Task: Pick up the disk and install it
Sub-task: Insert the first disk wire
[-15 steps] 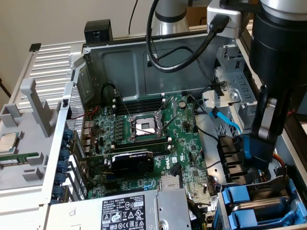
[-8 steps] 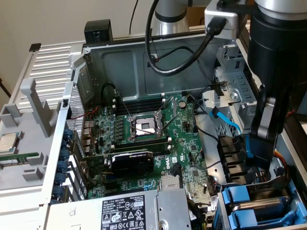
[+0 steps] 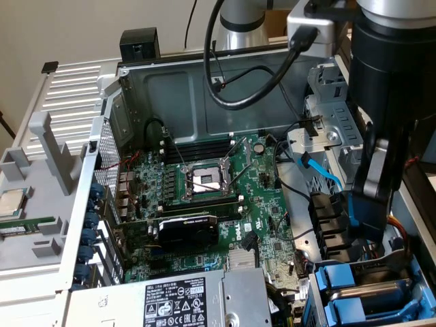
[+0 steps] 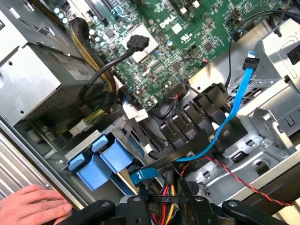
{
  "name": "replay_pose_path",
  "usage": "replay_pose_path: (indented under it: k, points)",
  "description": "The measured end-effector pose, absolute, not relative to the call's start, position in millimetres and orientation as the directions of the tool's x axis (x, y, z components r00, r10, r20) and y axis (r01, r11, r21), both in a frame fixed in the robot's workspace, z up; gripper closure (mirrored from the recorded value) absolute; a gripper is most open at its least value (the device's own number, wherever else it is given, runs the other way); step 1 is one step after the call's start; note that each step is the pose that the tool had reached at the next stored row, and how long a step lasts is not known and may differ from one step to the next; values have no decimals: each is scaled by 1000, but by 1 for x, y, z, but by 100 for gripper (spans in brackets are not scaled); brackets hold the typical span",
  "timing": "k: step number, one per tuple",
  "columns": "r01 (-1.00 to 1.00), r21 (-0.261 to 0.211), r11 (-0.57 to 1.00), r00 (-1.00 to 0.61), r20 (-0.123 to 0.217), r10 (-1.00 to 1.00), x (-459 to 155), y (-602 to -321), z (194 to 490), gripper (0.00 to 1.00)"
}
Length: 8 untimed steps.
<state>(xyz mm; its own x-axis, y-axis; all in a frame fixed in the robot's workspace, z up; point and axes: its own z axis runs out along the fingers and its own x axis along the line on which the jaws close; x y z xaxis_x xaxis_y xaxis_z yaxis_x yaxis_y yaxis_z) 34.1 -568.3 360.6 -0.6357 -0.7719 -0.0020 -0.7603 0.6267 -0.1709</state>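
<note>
The open computer case (image 3: 136,88) shows its green board (image 3: 225,197). The hand (image 3: 368,204) hangs over the drive bays (image 3: 327,218) at the exterior view's right (wide or gripping, I cannot tell). Near it, the disk (image 3: 371,298) sits in its blue frame in the corner bay.

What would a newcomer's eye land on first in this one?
An open computer case, its green motherboard and bare processor socket at the centre. The black robot arm looms at the exterior view's right, above bright blue drive carriers. A person's hand lies at the case's edge near those carriers.
</note>
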Motion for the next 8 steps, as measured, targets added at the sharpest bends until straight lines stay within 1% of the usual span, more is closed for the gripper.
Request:
replay_pose_path:
  k: [8]
  points:
    - [-758, -183, 626, -636, -6, -772, 34, -568, 358, 64]
